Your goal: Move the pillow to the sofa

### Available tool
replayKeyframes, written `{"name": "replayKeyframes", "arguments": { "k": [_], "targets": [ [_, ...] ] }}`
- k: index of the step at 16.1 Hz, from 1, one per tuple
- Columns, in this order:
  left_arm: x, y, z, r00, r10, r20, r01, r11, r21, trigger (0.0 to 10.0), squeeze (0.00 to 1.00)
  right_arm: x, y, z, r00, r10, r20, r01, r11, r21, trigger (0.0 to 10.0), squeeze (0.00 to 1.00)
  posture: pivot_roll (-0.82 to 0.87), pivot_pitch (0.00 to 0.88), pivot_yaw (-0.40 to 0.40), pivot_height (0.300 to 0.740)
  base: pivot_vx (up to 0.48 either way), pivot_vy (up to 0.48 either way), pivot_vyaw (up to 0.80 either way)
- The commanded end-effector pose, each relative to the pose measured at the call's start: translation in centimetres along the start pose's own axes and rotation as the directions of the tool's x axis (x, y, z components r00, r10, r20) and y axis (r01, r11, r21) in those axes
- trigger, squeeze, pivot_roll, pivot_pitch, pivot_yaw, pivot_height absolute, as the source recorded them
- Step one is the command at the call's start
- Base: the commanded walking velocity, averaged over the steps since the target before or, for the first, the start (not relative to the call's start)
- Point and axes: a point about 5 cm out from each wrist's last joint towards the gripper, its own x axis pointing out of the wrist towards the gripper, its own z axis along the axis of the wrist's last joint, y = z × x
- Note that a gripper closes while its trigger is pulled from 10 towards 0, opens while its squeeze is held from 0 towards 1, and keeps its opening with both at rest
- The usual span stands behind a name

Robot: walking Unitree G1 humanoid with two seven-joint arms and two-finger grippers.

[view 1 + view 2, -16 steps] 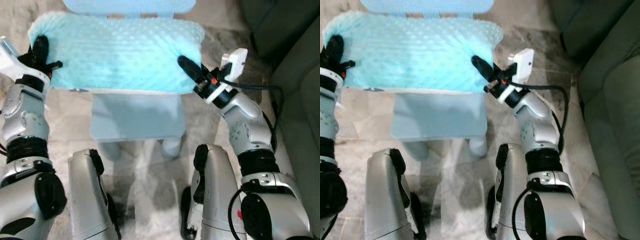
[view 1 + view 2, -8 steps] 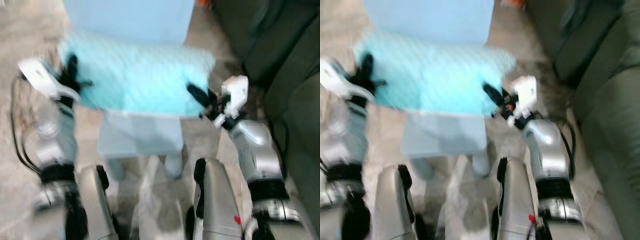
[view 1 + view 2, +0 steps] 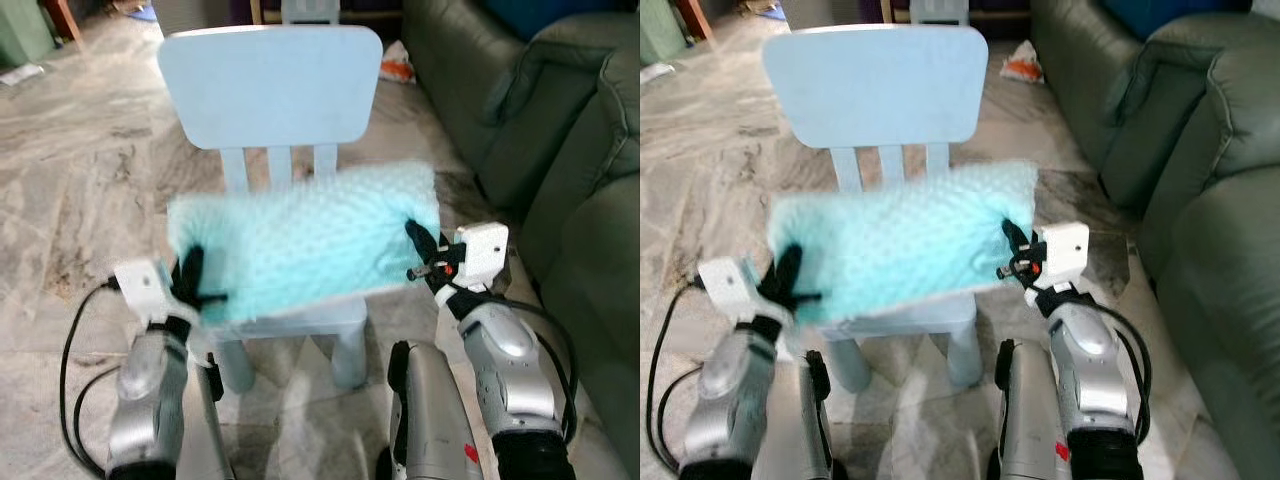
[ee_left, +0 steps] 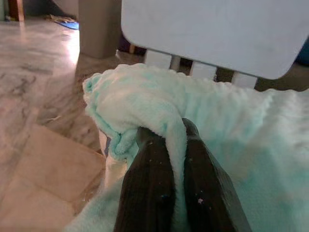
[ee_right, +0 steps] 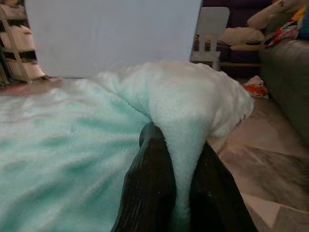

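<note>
Fluffy mint-green rectangular pillow (image 3: 305, 240) was held just above pale blue plastic chair (image 3: 272, 85), left gripper (image 4: 166, 145) and right gripper (image 5: 176, 140) each pinching an end. Grey-green upholstered sofa (image 3: 590, 200) lay at 3 o'clock. Risk: thin fabric pinches could slip during turn, dropping pillow

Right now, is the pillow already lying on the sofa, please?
No, the pillow is pinched at its ends by the left hand and right hand above the chair.

Pillow (image 3: 300, 245): we read it blurred, chair (image 3: 272, 85) seat mostly hidden beneath; sofa (image 3: 560, 150) cut off at picture's edge.
</note>
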Motion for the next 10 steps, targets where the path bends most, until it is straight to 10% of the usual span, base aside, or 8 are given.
{"name": "replayKeyframes", "arguments": {
  "k": [1,2,3,4,5,6,10],
  "targets": [
    [0.1,-0.2,0.9,1.000,-0.008,0.023,0.008,1.000,0.020,0.0,0.00,0.0,-0.3,0.8,1.000,-0.018,0.022,0.018,0.999,-0.026,0.0,0.00,-0.08,0.000,-0.003,0.420,0.000,0.000,0.00],
    [-1.2,-0.1,0.5,1.000,-0.021,0.000,0.021,1.000,0.001,0.0,0.00,-1.2,-0.7,-0.3,0.998,-0.049,-0.046,0.047,0.998,-0.043,0.0,0.00,-0.06,0.000,-0.010,0.420,0.000,0.000,0.00],
    [-1.9,0.1,0.0,1.000,-0.013,-0.028,0.012,1.000,-0.009,0.0,0.00,-2.0,-1.1,-1.1,0.993,-0.078,-0.086,0.075,0.996,-0.038,2.6,0.00,-0.06,0.000,-0.006,0.420,0.000,0.000,0.00],
    [-2.2,0.2,-0.4,0.999,-0.009,-0.044,0.008,1.000,-0.007,0.0,0.00,-2.4,-1.3,-1.4,0.987,-0.107,-0.117,0.102,0.994,-0.048,10.0,0.00,-0.08,0.000,0.001,0.420,0.000,0.000,0.00],
    [-2.3,0.2,-0.6,0.998,-0.008,-0.054,0.007,1.000,-0.008,1.6,0.00,-2.5,-1.4,-1.2,0.987,-0.121,-0.108,0.117,0.992,-0.043,10.0,0.00,-0.08,0.000,0.003,0.420,0.000,0.000,0.00],
    [-2.2,0.2,-0.9,0.997,-0.004,-0.082,0.004,1.000,0.007,10.0,0.00,-2.6,-1.3,-0.8,0.987,-0.129,-0.091,0.126,0.991,-0.040,10.0,0.00,-0.09,0.000,0.005,0.420,0.000,0.000,0.00],
    [-0.9,-0.2,-0.8,0.994,0.010,-0.109,-0.011,1.000,-0.004,10.0,0.00,-2.2,-1.0,-0.4,0.976,-0.181,-0.121,0.177,0.983,-0.045,10.0,0.00,-0.10,0.000,0.005,0.420,0.000,0.000,0.00]
  ]
}}
